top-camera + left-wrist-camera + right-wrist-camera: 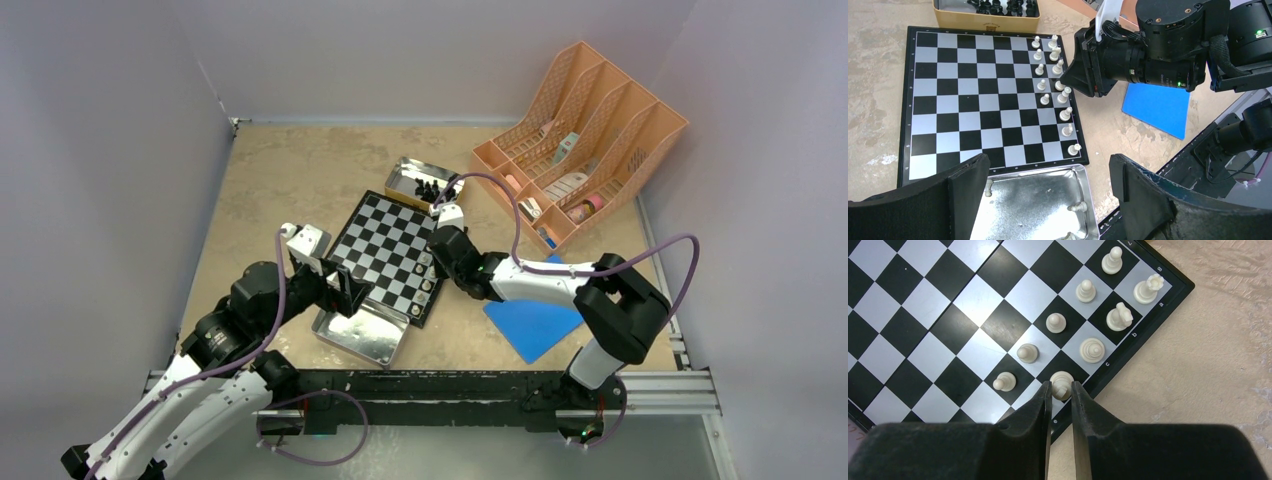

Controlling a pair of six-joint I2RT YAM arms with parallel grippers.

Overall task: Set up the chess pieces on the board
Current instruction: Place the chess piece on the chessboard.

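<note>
From above, we see the board (385, 248) lying in the middle of the worktop (290, 170). The right hand (435, 252) is down at its right edge and the left hand (350, 292) hangs over the near tin (362, 338), which touches the board's near edge. The far tin (418, 178), just past the board, holds the black pieces (428, 188). In the left wrist view, the left hand's fingers (965, 200) are spread wide with nothing between them. They hang above the near tin, where three loose white pieces (1079, 206) lie. Along the board's right edge the white back row (1066, 114) looks filled from end to end, counting the piece at the right hand. Five pawns (1039, 69) stand in front of it, and the three pawn squares nearest the tin are bare. No black piece stands on the board. In the right wrist view, the right hand's fingers (1040, 405) are clenched on a white piece (1061, 382) that stands on an edge square beside its neighbours, and both fingers seem to touch it. We judge the white side nearly done, with three pawns to fetch from the near tin. The whole black side is not yet begun, so less than half of the setup is done.
</note>
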